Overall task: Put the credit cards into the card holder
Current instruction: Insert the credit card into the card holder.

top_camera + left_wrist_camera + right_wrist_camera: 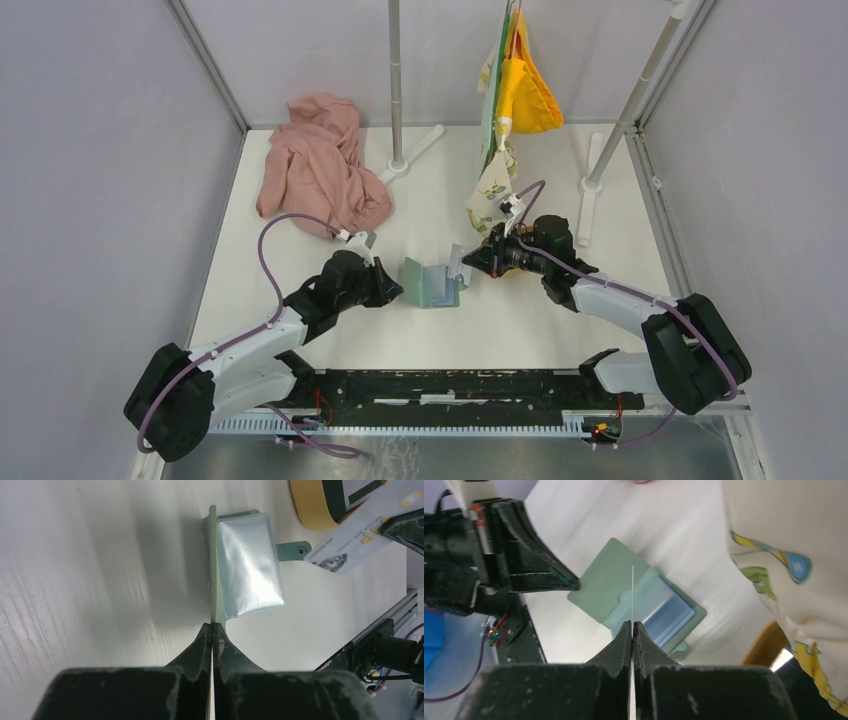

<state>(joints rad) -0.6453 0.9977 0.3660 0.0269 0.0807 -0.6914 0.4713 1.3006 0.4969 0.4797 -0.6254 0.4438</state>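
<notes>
The sage-green card holder lies open at the table's middle, one flap standing up. My left gripper is shut on that raised flap, which shows edge-on in the left wrist view, next to a shiny clear pocket. My right gripper is shut on a white credit card and holds it just right of the holder. In the right wrist view the card is edge-on over the open holder, with the left gripper at its left. The card also shows in the left wrist view.
An oval light-wood tray with dark cards stands right of the holder, also in the right wrist view. A patterned cloth and a yellow cloth hang above it. A pink cloth lies back left. A pole stands behind.
</notes>
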